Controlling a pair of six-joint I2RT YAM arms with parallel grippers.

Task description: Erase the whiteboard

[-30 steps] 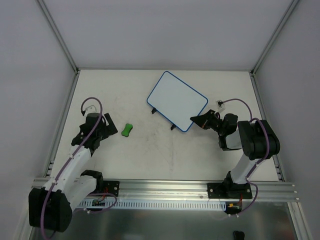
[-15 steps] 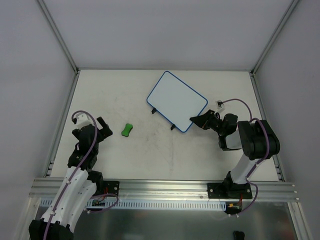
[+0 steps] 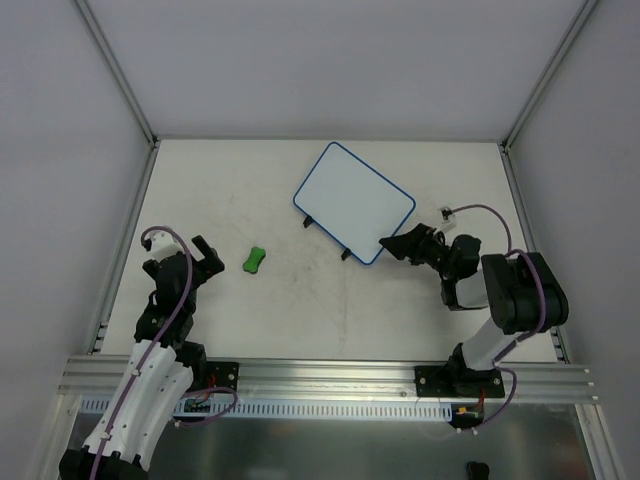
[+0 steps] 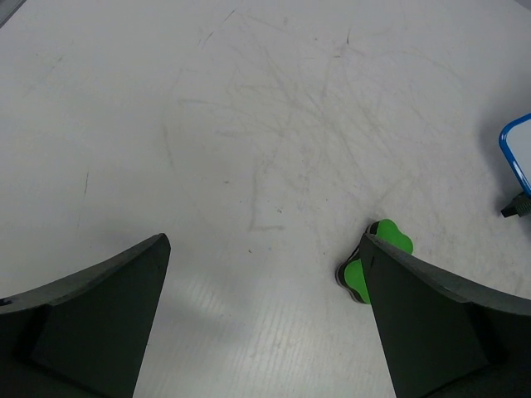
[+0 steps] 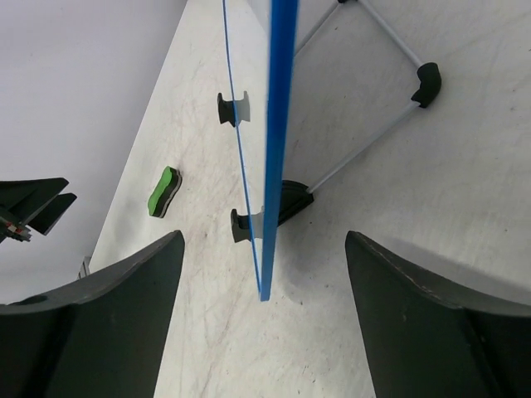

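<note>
Whiteboard, small and rectangular, white face, rounded corners, thin blue rim (image 3: pixel 355 202): upper middle of the top view, turned at an angle, propped on two small black feet (image 3: pixel 307 221) along its lower-left long side, on the scuffed white worktop (image 3: pixel 300 310). Face plain white from above. Edge-on in the right wrist view, as a blue strip (image 5: pixel 278 124) dropping from the top of the frame to well below centre, with thin grey wire legs (image 5: pixel 362 148) slanting off to the upper right. Right claw (image 3: pixel 393 245) at the board's lower-right corner in the top view, just right of centre; jaws well apart, one dark finger on either side of the rim in the wrist view (image 5: pixel 264 240), a clear gap on each side, nothing clamped. Small green bone-shaped eraser (image 3: pixel 255 260) lying flat on the worktop left of centre in the top view, well apart from the board, and at the left of the right wrist view (image 5: pixel 163 192). Left claw (image 3: pixel 205 256) near the eraser, at the left of the top view; jaws spread wide in the wrist view (image 4: pixel 265 240), only bare worktop between them, the eraser (image 4: pixel 390 238) peeking out beside the right-hand finger at lower right, contact impossible to tell. Board's blue corner (image 4: pixel 516 153) at the right edge of that frame.
</note>
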